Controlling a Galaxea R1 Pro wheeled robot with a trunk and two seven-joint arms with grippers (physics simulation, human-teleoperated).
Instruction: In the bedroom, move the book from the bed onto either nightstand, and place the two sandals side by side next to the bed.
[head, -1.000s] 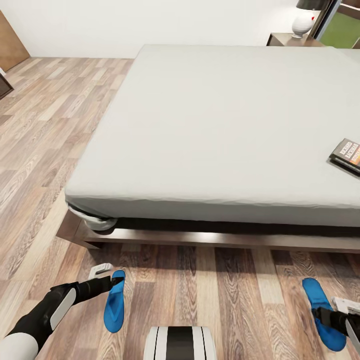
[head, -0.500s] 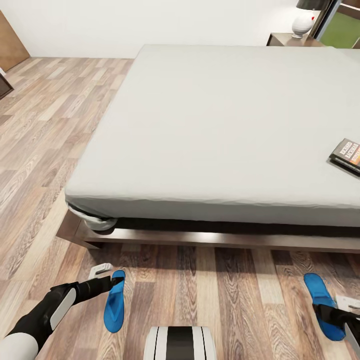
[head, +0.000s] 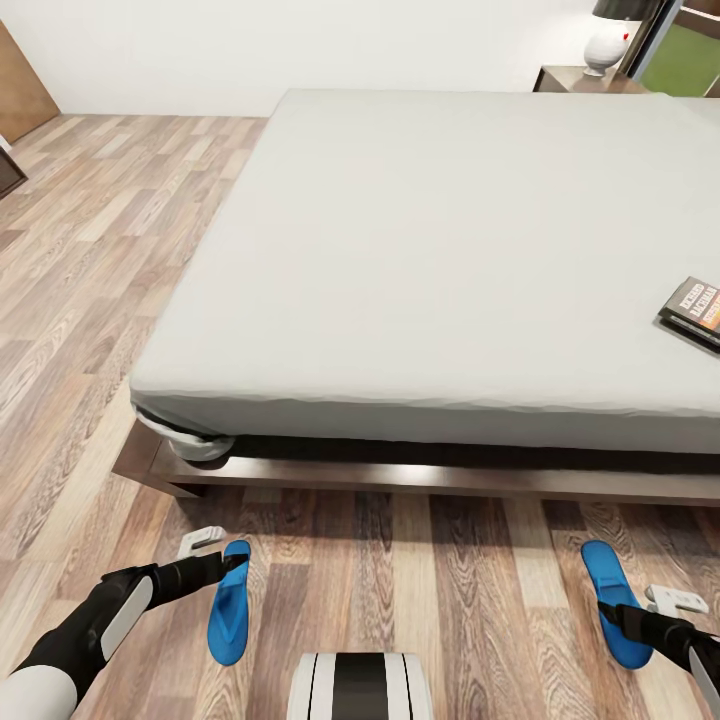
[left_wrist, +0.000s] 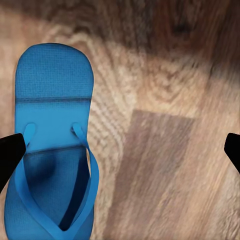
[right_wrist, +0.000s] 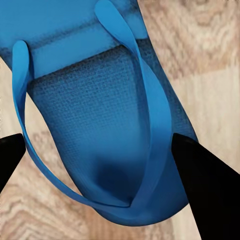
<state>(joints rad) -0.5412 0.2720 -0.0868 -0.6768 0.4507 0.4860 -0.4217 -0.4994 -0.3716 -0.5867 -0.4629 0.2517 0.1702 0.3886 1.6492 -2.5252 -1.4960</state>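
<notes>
Since the earlier frames the right sandal (head: 612, 602) and the right claw (head: 622, 618) carrying it have shifted leftward, toward the robot's midline; the left side is unchanged. Left to right: the left claw (head: 232, 566) hangs over the wooden floor (head: 470, 590) with its fingers spread wide, one fingertip (left_wrist: 10, 152) at the edge of the left sandal (head: 229, 602), which lies flat on the planks with its heel end near the bed (head: 440, 250) frame. A broad strip of bare floor separates the two sandals. The right claw is closed across the right sandal's straps. The book (head: 694, 311) lies near the mattress's right edge. A nightstand (head: 575, 79) stands beyond the bed's far right corner.
</notes>
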